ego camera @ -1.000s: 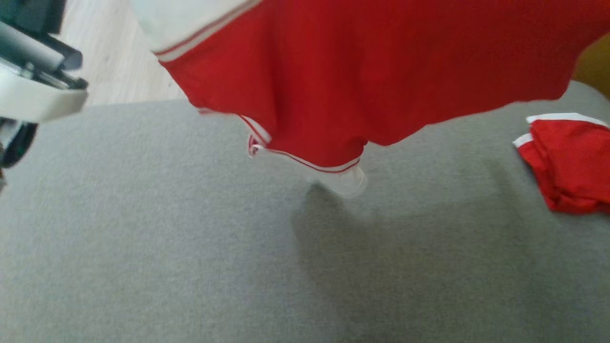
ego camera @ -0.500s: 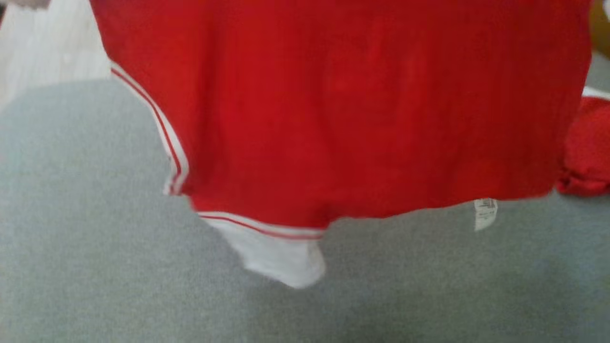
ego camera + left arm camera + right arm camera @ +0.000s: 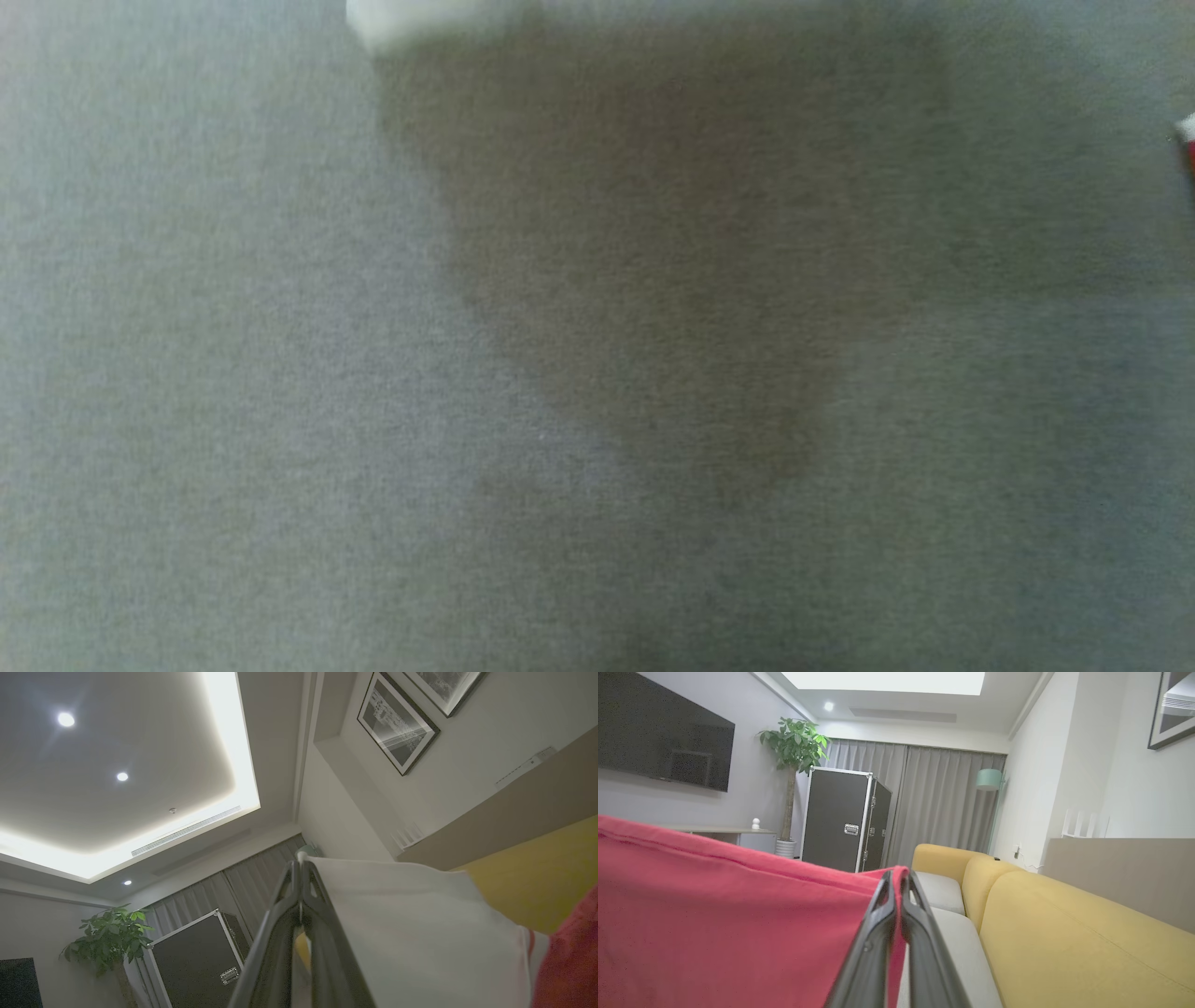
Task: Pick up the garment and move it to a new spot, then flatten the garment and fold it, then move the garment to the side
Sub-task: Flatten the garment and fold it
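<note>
The left claw (image 3: 301, 867) is closed, its two dark fingers pinched together on a white part of the garment (image 3: 411, 933). From that grip the white cloth spreads to the right in the left wrist view and meets a red panel at the lower right, past a thin red stripe. This claw points up towards the ceiling (image 3: 117, 812), with framed pictures (image 3: 397, 723) on the wall beside it.

The right claw (image 3: 896, 875) is also closed, clamped on a folded red edge of the garment, and the red cloth hangs away to the left in the right wrist view. So the garment is held up in the air between the two claws. Beyond the right claw are a yellow sofa (image 3: 1064, 933) with grey seat cushions, a black case (image 3: 840, 821) and a potted plant (image 3: 794, 742).

The head view looks down on a grey fabric surface (image 3: 233, 373) with a broad dark shadow (image 3: 672, 261) across its middle. A blurred white patch (image 3: 420, 19) sits at the top edge, and a scrap of red and white cloth (image 3: 1187, 140) shows at the right edge.
</note>
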{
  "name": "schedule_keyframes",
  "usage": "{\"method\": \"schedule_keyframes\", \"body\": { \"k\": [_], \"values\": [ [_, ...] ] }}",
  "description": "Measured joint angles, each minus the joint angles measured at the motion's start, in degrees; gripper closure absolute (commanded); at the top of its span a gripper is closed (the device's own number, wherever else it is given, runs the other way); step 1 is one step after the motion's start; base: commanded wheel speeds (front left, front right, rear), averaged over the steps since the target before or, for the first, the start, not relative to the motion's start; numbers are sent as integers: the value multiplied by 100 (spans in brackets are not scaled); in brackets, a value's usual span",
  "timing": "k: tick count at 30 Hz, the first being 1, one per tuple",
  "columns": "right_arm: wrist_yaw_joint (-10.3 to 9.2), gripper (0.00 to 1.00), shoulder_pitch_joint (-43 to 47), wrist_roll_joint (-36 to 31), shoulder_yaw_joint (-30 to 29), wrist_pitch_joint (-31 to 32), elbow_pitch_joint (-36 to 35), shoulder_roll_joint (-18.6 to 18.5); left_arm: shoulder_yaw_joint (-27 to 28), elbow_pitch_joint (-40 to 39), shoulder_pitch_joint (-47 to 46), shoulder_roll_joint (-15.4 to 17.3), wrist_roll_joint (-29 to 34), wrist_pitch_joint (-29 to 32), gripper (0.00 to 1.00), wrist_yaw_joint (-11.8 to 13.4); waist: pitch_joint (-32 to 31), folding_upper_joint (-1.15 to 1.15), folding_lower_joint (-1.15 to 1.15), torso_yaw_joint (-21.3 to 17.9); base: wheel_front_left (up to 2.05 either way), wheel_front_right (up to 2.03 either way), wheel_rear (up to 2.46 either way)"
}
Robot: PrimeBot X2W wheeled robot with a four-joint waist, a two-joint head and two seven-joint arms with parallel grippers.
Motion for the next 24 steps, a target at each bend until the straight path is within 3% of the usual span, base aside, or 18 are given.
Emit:
{"method": "schedule_keyframes", "body": {
  "k": [7, 8, 15, 24],
  "values": [
    [0, 100, 103, -134, 215, -319, 476, 14, 531, -761, 1386, -71, 254, -10, 100, -313, 406, 0, 0, 219, 0, 0, 0],
    [0, 100, 313, -74, 277, -359, 553, 15, 672, -959, 1950, -73, 307, -9, 100, -372, 451, 0, -1, 265, 0, 0, 0],
    [0, 100, 1304, 175, 319, -458, 658, -21, 1117, -1662, 3652, -111, 378, -9, 100, -461, 365, 0, -2, 285, 0, 0, 0],
    [0, 100, 3182, 415, -315, -476, -94, -259, 1415, -2236, 6171, -136, 441, -7, 100, -555, -219, 0, -3, 220, 0, 0, 0]
  ]
}}
